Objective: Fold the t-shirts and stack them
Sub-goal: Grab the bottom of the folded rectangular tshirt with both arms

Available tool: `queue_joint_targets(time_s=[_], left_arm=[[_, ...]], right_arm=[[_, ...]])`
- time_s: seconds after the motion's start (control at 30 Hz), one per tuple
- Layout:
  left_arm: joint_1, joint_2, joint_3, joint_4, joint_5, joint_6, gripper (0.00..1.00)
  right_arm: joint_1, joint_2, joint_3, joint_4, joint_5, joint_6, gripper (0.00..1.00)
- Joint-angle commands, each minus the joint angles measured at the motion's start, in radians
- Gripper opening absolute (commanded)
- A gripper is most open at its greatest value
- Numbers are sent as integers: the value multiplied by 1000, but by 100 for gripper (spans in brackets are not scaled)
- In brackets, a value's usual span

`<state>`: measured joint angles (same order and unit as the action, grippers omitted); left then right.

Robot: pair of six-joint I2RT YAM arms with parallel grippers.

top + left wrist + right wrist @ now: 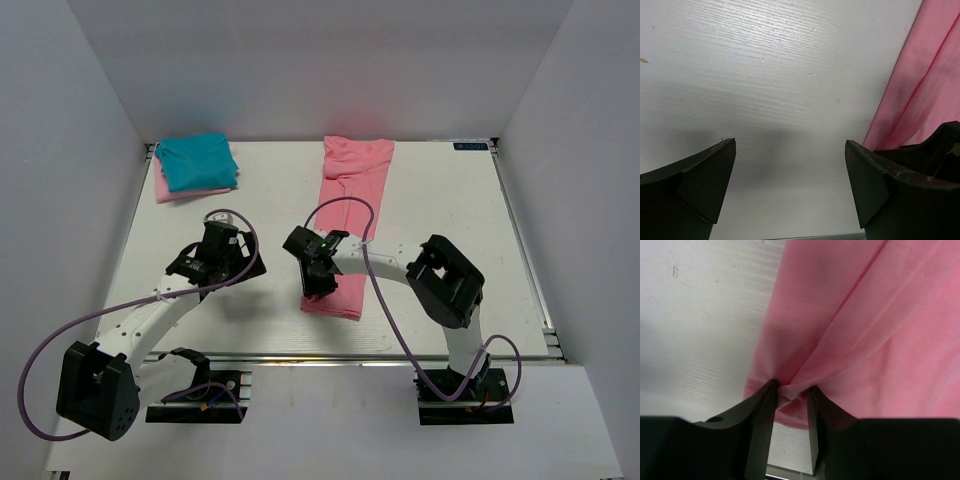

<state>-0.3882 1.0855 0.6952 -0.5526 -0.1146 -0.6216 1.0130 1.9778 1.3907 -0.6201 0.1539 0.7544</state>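
The salmon-pink t-shirt (355, 190) lies folded into a long narrow strip, running from the back of the white table (270, 200) toward the front. My right gripper (318, 287) is at the strip's near left corner. In the right wrist view its jaws (792, 390) pinch a bunched fold of the shirt (865, 330) just above the table. My left gripper (228, 262) hovers to the left of the strip, open and empty (790, 150) over bare table, with the shirt's edge (925, 85) to its right. The teal-blue t-shirt (197, 162) lies folded on the pale pink one (170, 190) at the back left.
White walls (90, 150) close in the table on the left, back and right. A metal rail (350, 358) runs along the near edge by the arm bases. Purple cables (385, 300) loop over both arms.
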Motion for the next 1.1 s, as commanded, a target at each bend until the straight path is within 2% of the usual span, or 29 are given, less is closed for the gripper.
queue_joint_targets(time_s=[0.0, 0.03, 0.07, 0.1, 0.47, 0.7, 0.97, 1.07], left_arm=[[5, -21, -5, 11, 12, -6, 100], [5, -21, -5, 11, 12, -6, 100], [5, -21, -5, 11, 12, -6, 100], [5, -21, -5, 20, 12, -6, 100], [5, -21, -14, 49, 49, 14, 100], [5, -2, -14, 69, 90, 33, 100], [-14, -2, -14, 126, 150, 77, 100], [-14, 8, -14, 126, 159, 86, 100]], right_arm=[[2, 1, 28, -9, 3, 6, 36], [-1, 1, 28, -7, 3, 8, 28], [2, 4, 30, -9, 4, 8, 9], [1, -3, 28, -10, 4, 7, 0], [6, -86, 28, -142, 58, 16, 0], [6, -194, 22, -219, 42, -53, 0], [4, -211, 21, -265, 45, -122, 0], [4, -191, 48, -340, 108, -115, 0]])
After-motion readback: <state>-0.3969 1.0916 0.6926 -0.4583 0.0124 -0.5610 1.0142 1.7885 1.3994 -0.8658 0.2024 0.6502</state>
